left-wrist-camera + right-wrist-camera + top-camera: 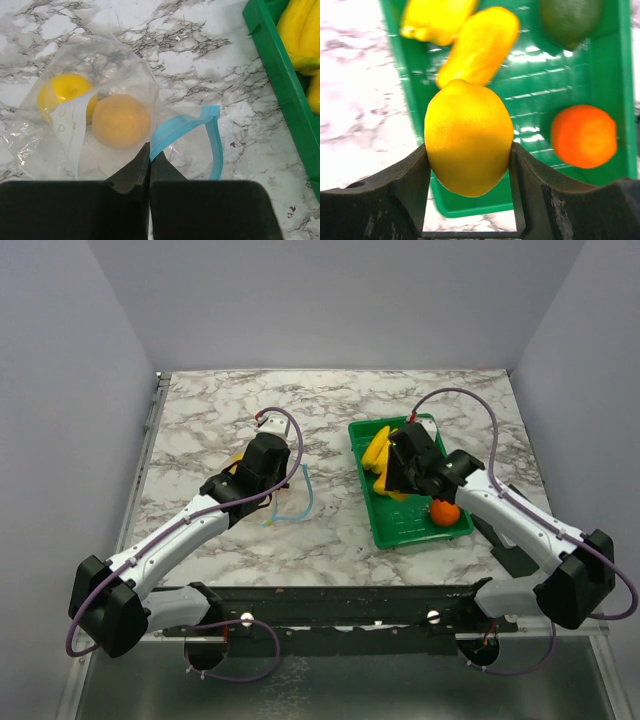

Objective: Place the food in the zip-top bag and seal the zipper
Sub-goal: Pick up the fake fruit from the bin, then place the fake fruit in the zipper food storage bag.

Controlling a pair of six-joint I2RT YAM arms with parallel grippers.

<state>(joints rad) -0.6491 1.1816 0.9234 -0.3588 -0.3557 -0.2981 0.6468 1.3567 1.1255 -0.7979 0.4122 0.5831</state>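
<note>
The clear zip-top bag [95, 120] lies on the marble table with a yellow lemon [65, 92] and an orange round fruit [121, 121] inside. Its light blue zipper [187, 125] stands open in a loop, also seen in the top view [298, 502]. My left gripper [149, 151] is shut, pinching the zipper edge at the bag's mouth. My right gripper [468, 150] is shut on a yellow lemon [468, 145], held above the green tray [520, 90]. In the top view the right gripper [395, 483] is over the tray's left side. The banana bunch [378, 448] and an orange fruit [445, 511] lie in the tray.
The green tray [410, 525] sits right of centre; it also holds a dark green fruit [570, 20]. Its left rim shows at the right of the left wrist view [280, 85]. Bare marble lies between bag and tray. Grey walls surround the table.
</note>
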